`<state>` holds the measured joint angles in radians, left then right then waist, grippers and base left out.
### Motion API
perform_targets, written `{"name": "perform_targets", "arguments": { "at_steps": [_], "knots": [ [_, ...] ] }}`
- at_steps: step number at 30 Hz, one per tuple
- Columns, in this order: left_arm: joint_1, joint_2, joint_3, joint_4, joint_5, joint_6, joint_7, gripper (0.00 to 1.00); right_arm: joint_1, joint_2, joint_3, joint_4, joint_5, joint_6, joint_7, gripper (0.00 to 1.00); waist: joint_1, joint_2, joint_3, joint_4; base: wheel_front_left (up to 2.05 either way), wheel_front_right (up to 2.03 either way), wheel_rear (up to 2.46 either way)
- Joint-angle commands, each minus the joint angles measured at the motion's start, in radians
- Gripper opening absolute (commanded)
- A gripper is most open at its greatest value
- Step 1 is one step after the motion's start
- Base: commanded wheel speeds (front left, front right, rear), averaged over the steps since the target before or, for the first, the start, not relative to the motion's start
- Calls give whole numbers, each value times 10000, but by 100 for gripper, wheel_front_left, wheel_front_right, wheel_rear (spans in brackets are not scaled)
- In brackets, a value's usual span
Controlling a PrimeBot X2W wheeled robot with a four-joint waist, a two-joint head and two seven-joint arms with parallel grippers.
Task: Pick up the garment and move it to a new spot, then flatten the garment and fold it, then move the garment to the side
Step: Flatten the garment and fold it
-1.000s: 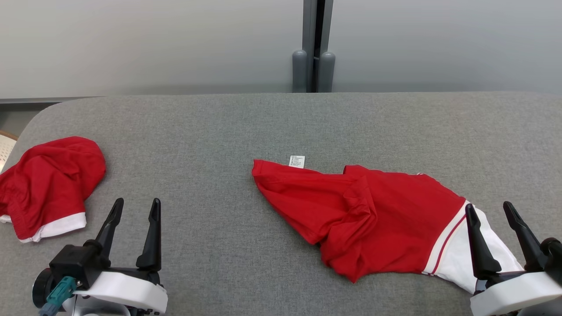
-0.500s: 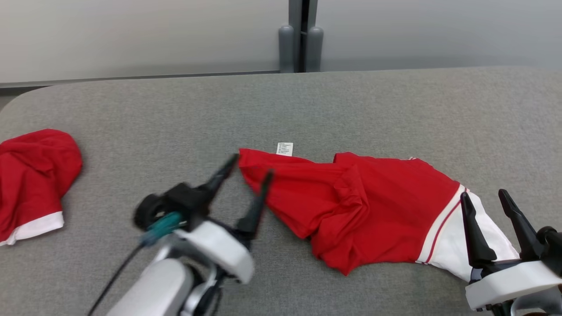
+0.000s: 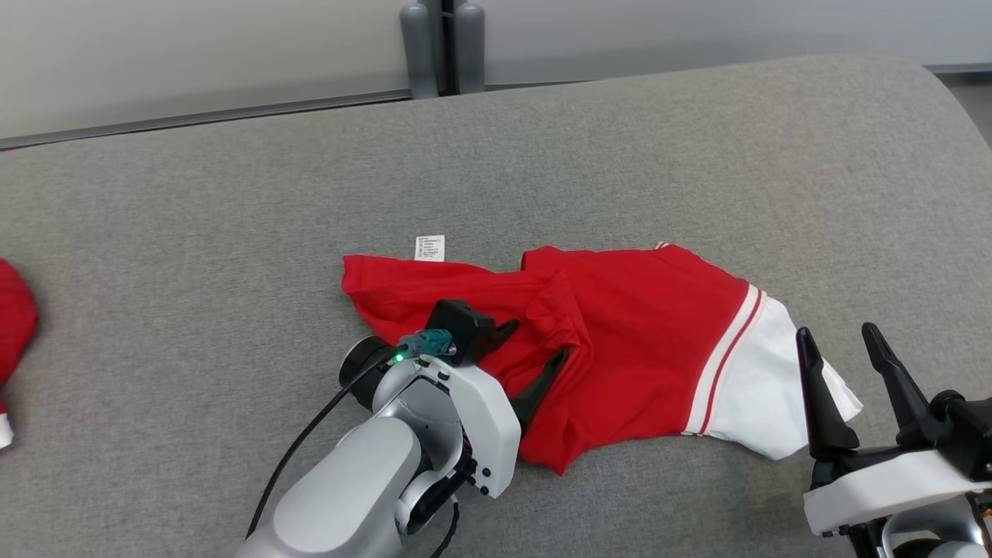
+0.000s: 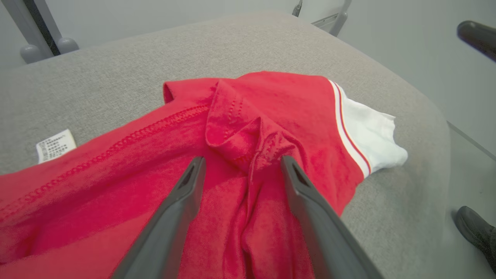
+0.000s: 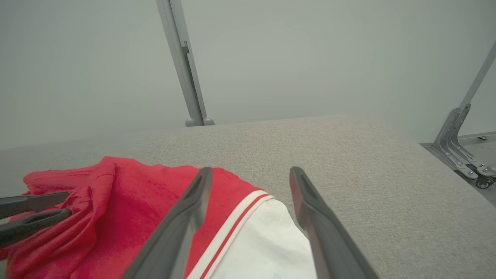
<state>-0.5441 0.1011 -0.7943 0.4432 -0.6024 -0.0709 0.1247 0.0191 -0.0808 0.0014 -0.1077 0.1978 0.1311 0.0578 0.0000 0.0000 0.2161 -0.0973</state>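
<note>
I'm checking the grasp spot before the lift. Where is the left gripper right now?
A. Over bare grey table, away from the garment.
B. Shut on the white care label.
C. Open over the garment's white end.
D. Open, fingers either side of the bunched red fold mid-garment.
D: the left gripper has its fingers spread apart on either side of the bunched red fold in the middle of the garment.

The garment [image 3: 635, 325] is coloured red, with a white end set off by a thin red stripe, and the worktop [image 3: 232, 232] is covered in speckled grey.
</note>
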Motion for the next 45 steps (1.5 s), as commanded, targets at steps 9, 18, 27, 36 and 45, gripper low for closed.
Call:
{"name": "perform_targets", "arguments": {
  "at_steps": [9,18,27,36,45],
  "knots": [
    [-542,-115,-54,569,-288,-314,-349,0,-168,56,-188,172,-26,-7,-261,100,0,0,140,-74,0,0,0],
    [-395,593,576,-847,-132,278,-1174,0,5,80,-449,114,-124,-7,-186,100,0,0,-53,456,0,0,0],
    [910,2253,1669,-3463,-228,1654,-1089,0,207,98,-553,38,-61,-7,-29,100,0,0,-296,866,0,0,0],
    [3651,3025,2455,-4742,-1138,2757,-1240,0,338,123,-681,-117,-40,-5,143,100,0,0,-346,1189,0,0,0],
    [4785,2363,2859,-4108,-1629,2622,-2871,100,376,-53,-724,-280,-130,-5,379,100,0,0,-526,1506,0,0,0]
  ]
}}
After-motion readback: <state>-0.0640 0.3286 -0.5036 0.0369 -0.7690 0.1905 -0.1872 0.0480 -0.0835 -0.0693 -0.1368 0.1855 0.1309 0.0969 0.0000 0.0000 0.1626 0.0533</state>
